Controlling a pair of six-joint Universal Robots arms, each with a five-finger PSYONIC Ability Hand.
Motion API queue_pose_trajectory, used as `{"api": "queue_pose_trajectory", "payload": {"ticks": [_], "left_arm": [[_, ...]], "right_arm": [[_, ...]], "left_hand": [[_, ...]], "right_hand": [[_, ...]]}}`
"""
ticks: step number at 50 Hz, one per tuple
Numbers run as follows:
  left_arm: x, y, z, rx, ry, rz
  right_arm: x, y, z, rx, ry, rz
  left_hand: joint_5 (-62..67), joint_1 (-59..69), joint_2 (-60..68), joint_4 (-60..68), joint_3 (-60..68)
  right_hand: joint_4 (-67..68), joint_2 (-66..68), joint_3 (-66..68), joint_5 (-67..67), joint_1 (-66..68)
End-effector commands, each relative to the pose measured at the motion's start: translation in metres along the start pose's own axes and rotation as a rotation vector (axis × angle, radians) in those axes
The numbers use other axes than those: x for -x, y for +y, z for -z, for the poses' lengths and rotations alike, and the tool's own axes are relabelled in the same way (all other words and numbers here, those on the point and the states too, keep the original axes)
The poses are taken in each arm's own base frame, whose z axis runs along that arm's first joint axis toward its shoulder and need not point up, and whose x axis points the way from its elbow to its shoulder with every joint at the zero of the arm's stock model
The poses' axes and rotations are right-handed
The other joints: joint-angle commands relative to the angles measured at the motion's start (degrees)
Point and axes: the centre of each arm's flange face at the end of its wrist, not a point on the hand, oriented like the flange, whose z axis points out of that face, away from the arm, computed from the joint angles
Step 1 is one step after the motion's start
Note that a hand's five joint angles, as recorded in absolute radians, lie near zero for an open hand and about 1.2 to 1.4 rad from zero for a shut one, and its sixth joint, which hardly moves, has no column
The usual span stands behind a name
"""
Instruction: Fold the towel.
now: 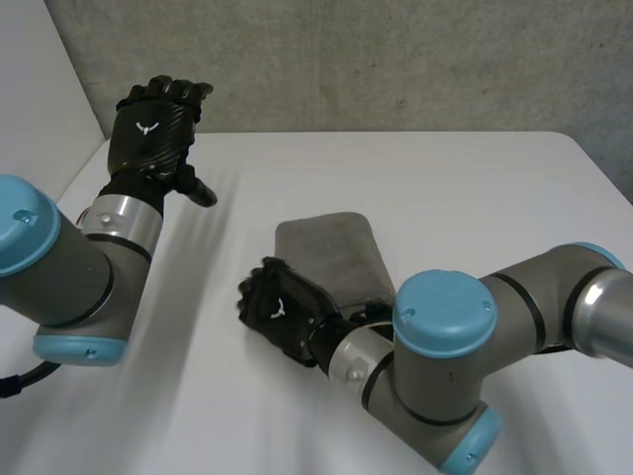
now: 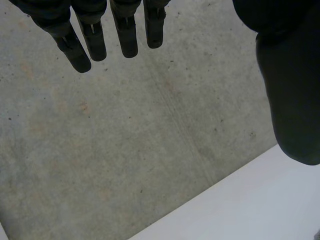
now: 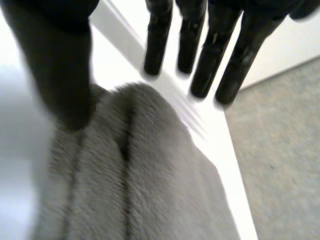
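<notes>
A grey towel [image 1: 331, 252] lies folded into a narrow stack in the middle of the white table [image 1: 445, 188]. My right hand [image 1: 282, 307] sits at the towel's near left end, back of the hand up. In the right wrist view the folded towel [image 3: 140, 170] lies under the palm. The fingers [image 3: 210, 55] stretch straight past its end, and the thumb [image 3: 60, 65] stands apart beside its edge with nothing pinched. My left hand [image 1: 158, 124] is raised high at the table's far left, away from the towel. Its fingers [image 2: 95, 35] are straight and empty.
The table's far edge meets a grey concrete surface [image 1: 396, 59]. A white panel [image 1: 40, 89] stands at the far left. My right arm's elbow [image 1: 445, 327] hangs over the table's near side. The table rim [image 2: 240, 200] passes under the left hand.
</notes>
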Motion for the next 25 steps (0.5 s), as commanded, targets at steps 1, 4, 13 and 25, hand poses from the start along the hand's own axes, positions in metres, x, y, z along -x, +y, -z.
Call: {"api": "queue_pose_trajectory", "payload": {"ticks": [1, 4, 13, 25], "left_arm": [[-0.009, 0.004, -0.006, 0.000, 0.014, 0.032], [-0.019, 0.006, -0.006, 0.002, 0.038, 0.048], [-0.049, 0.019, 0.004, 0.061, 0.115, 0.094], [-0.088, 0.069, 0.034, 0.311, 0.220, 0.148]], "right_arm": [[-0.029, 0.010, 0.021, 0.014, 0.046, -0.033], [-0.044, 0.009, 0.028, 0.018, 0.089, -0.060], [-0.093, 0.038, 0.039, 0.070, 0.245, -0.368], [-0.101, 0.081, 0.033, 0.227, 0.271, -0.712]], "left_hand": [[-12.20, -4.54, -4.66, -4.63, -3.81], [-12.20, -4.54, -4.66, -4.63, -3.81], [-12.20, -4.54, -4.66, -4.63, -3.81], [-12.20, -4.54, -4.66, -4.63, -3.81]], "right_hand": [[-20.21, -17.69, -20.11, -19.04, -19.53], [-20.21, -17.69, -20.11, -19.04, -19.53], [-20.21, -17.69, -20.11, -19.04, -19.53], [-20.21, -17.69, -20.11, -19.04, -19.53]]}}
